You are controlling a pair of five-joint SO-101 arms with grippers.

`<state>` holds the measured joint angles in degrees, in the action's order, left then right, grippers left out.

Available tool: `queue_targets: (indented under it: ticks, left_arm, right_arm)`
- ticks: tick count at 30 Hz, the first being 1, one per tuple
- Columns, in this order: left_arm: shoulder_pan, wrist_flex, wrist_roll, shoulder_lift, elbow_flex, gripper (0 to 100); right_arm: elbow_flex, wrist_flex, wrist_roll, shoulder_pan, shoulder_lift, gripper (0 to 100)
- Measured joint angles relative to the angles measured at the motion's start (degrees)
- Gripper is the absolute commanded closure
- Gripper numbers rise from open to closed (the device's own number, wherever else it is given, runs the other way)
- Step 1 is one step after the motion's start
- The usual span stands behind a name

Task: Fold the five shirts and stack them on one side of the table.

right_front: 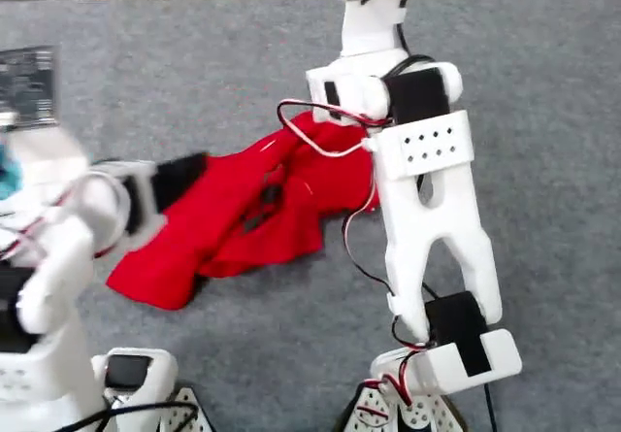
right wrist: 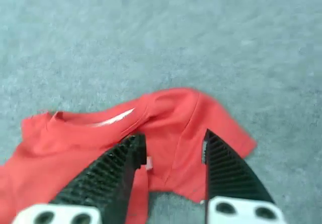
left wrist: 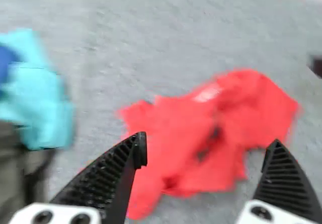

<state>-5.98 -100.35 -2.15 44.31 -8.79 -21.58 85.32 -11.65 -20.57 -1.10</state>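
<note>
The red shirt (right_front: 243,214) is lying crumpled near the middle of the grey table (right_front: 543,83). We are judging it light, limp, prone to bunching; we are favouring a hold at a shoulder seam or hem corner. The left gripper (left wrist: 209,141) is hanging above it, jaws wide apart; the right gripper (right wrist: 172,134) is hovering by the collar, jaws apart, empty.

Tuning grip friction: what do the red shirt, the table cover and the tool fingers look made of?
red shirt: soft knit fabric, likely cotton, matte; it lies crumpled in limp folds.
table cover: grey felt or short-pile carpet, judging by its fuzzy, speckled surface.
left tool fingers: hard black plastic, possibly printed, matte, with ridged inner faces. The right arm's look the same.
</note>
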Motion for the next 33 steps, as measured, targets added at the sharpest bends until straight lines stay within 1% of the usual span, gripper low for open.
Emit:
queue_targets:
  ticks: [4, 7, 10, 14, 16, 19, 22, 25, 30, 33]
  left_arm:
    - [-18.02, 0.0, -6.33, -0.09, -0.62, 64]
    - [-33.23, 0.0, -7.74, -0.09, -0.35, 64]
    - [-46.77, 0.0, -8.09, 0.0, 2.2, 64]
    - [-61.27, 0.0, -8.09, -0.09, 6.86, 64]
    - [-66.9, 0.0, -8.09, -0.09, 8.7, 64]
    - [-72.09, 0.0, -8.09, -0.09, 10.73, 64]
    - [-74.2, 0.0, -8.09, -0.09, 12.04, 64]
    - [-76.13, 0.0, -8.09, -0.09, 13.01, 64]
    - [-76.84, 2.11, -8.09, -0.09, 17.58, 64]
    - [-76.84, 4.57, -8.09, -0.09, 19.87, 64]
  right_arm:
    - [0.0, 2.9, 0.26, -8.26, 0.0, 81.1]
    - [-0.09, 3.25, 0.26, -15.65, 1.14, 81.1]
    - [-0.09, 3.25, 0.26, -22.59, 6.15, 81.1]
    - [-0.09, 3.25, 0.26, -30.86, 14.59, 81.1]
    - [-0.35, 3.25, 0.26, -34.11, 19.08, 81.1]
    - [-3.96, 3.25, 0.26, -37.8, 25.32, 81.1]
    - [-8.35, 3.25, 0.26, -40.35, 30.59, 81.1]
    - [-12.57, 3.25, 2.2, -41.85, 35.52, 81.1]
    - [-17.14, 3.25, 4.92, -41.85, 44.22, 81.1]
    - [-19.69, 3.25, 5.45, -40.0, 48.7, 81.1]
